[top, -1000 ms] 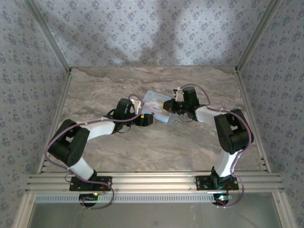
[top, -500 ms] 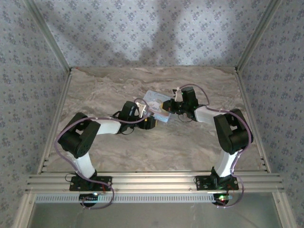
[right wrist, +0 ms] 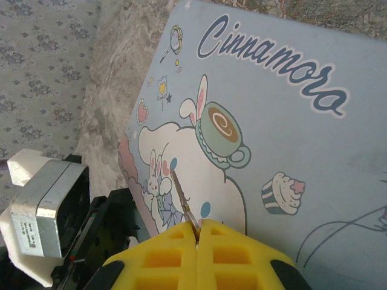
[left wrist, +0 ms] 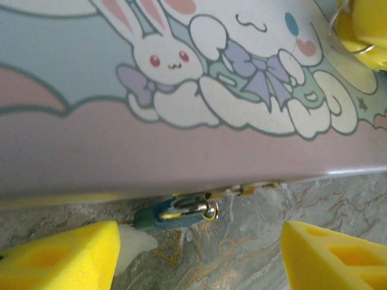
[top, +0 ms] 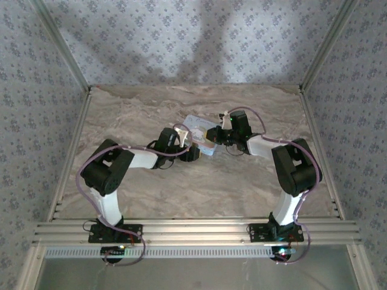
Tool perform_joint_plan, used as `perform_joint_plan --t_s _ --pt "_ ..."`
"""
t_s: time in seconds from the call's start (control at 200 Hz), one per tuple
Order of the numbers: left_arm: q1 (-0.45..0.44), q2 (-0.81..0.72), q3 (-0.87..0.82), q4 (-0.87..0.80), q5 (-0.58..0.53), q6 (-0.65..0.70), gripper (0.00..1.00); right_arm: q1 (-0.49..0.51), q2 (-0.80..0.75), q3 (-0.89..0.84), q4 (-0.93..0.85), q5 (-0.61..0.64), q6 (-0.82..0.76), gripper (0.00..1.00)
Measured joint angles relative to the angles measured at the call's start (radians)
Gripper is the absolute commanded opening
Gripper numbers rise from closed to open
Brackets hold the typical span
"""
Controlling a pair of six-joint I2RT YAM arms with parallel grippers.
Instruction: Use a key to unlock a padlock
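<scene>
Padlock [left wrist: 178, 211] lies on the marble table [left wrist: 254, 254] in my left wrist view, tucked right against the lower front edge of the tin [left wrist: 181, 145]. It is dark blue-grey with a bright metal shackle, and it seems to hang from the tin's clasp, though I cannot tell exactly how it is hooked. My left gripper [left wrist: 199, 244] is spread wide and holds nothing. Its yellow fingers [left wrist: 57, 257] sit either side of the lock, the left one near it and the right one well apart. At the top right a yellow pad [left wrist: 370, 27] from my other arm rests over the cartoon lid, with a wire ring [left wrist: 333, 35] beside it.

In the right wrist view my right gripper [right wrist: 197, 229] is pressed closed on the key [right wrist: 182, 196], whose thin blade sticks out ahead over the printed lid.

From the top camera, both grippers meet at the tin near the middle of the table, the left at its near edge and the right over its right side. The lock is too small to pick out there.
</scene>
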Motion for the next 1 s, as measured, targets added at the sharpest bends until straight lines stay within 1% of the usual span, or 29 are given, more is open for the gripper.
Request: perform_joint_plan --t_s 0.305,0.64,0.999 --pt "-0.001 0.021 0.014 0.015 -0.006 -0.017 0.56 0.000 0.000 0.000 0.000 0.000 0.000 0.00" --pt "-0.033 0.023 0.014 0.049 0.000 -0.082 0.49 0.000 0.000 0.000 0.000 0.000 0.000 0.00" --pt "-0.033 0.023 0.013 0.049 -0.007 -0.137 0.43 0.000 0.000 0.000 0.001 0.000 0.000 0.00"
